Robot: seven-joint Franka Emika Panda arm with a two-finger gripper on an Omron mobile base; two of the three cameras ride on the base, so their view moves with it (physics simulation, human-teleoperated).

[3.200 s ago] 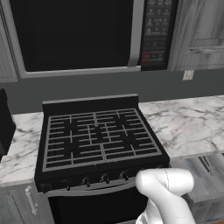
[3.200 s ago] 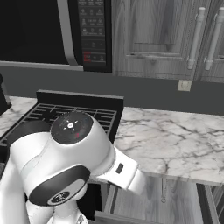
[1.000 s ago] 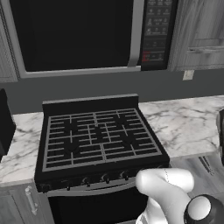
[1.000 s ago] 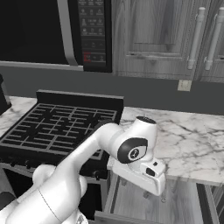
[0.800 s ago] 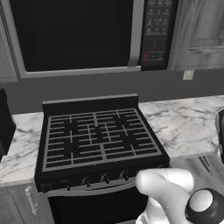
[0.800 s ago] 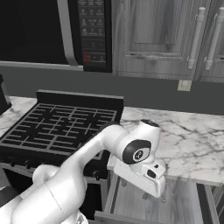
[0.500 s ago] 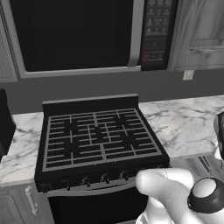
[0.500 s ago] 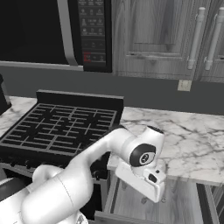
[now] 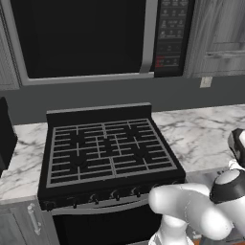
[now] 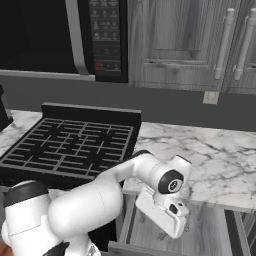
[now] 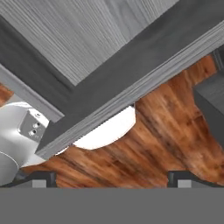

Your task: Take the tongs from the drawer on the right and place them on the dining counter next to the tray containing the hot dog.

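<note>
The white arm's two-finger gripper [image 10: 172, 227] hangs low over the open shallow grey wood-grain drawer [image 10: 150, 227], just under the front edge of the white marble worktop [image 10: 210, 160] to the right of the black gas stove [image 10: 70, 142]. In the hand view the two small dark finger tips [image 11: 39, 178] stand far apart at the bottom corners, so the jaws are spread wide with nothing between them. That view looks across the drawer's grey wood-grain floor and its dark front rail [image 11: 131, 87], with reddish-brown plank flooring [image 11: 166, 140] beyond.

The end of the slim dark grey metal tongs shows in the drawer, just right of the hand; the hand covers much of the rest in the right base view. The dining counter is not to be seen.

The step in hand looks like the reach into the drawer. To do it well, the hand should tip back toward the drawer's interior until the tongs are in its view, then line the fingers across the two narrow arms near their middle, come straight down clear of the worktop's front edge and the drawer walls, and close only once both arms sit between the pads.

The black microwave's keypad [image 10: 106, 35] carries small white and red markings, too small to read.
</note>
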